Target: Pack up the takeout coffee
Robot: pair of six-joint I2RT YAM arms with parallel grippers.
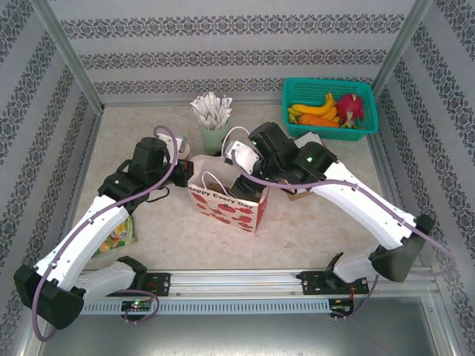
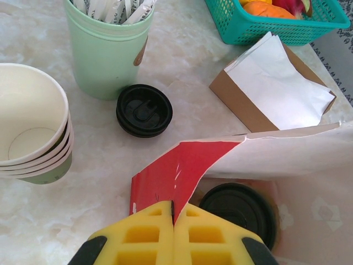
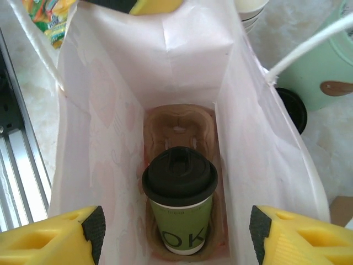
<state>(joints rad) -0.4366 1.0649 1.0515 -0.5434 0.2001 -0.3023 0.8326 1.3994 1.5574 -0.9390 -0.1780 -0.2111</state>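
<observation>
Coffee: the takeout coffee (image 3: 179,207) is standing upright in the near pocket of a cardboard carrier (image 3: 179,124) at the bottom of the paper bag (image 3: 110,138); its black lid (image 3: 179,175) is sitting level

Right gripper (image 3: 176,237): it is hanging above the cup inside the bag's mouth; its yellow fingers (image 3: 60,234) are standing wide apart, one on each side, touching neither cup nor lid; they are grasping nothing

Left gripper (image 2: 174,232): it is pinching the bag's red rim, pads clenched flat on the paper; it is holding the mouth open

Step in hand: with the cup seated and the fingers clear of it, the placing is looking done; getting the right arm out cleanly is probably what matters now

Doing it well: the lift should be going straight up along the bag's axis, fingers spread so that no pad is catching the lid; the wrist should be staying off the thin side walls and the white handle (image 3: 309,47); the left pinch is best held firm until the right arm is clear

Risk: a sideways drag on the paper could be tilting the carrier and tipping the cup; a tug against the left pinch could be tearing the rim

Neighbours: spare lids (image 2: 144,110) are lying just beside the mint-green cup (image 2: 107,55), with the stack of cups (image 2: 33,132) near; a shoved bag would be knocking into them
</observation>
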